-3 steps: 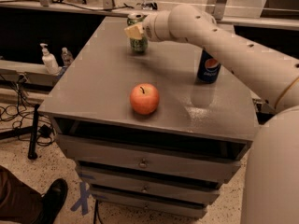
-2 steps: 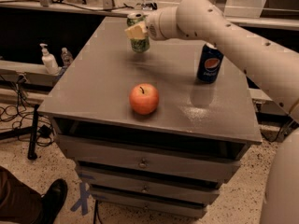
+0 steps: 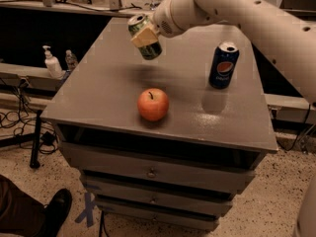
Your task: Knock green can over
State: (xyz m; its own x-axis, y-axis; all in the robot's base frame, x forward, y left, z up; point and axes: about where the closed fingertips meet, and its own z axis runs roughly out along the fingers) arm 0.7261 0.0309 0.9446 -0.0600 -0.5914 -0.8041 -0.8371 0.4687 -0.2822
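The green can [image 3: 151, 50] is slim, with mottled light-green markings and a silver top. It is tilted, top toward the upper left, and held above the grey table [image 3: 98, 93]; its shadow lies on the tabletop below. My gripper [image 3: 144, 35] is shut on it, a yellowish finger pad [image 3: 146, 34] across its side. My white arm reaches in from the upper right.
A dark blue Pepsi can [image 3: 223, 65] stands upright at the right of the table. A red apple [image 3: 153, 104] sits near the front middle. Drawers [image 3: 153, 172] are below the top. Two bottles [image 3: 52, 63] stand on a shelf at left. A shoe [image 3: 54, 209] is at the bottom left.
The green can stood upright at the far side of the table with my gripper around it. Now it is tipped over in the gripper and off the tabletop.
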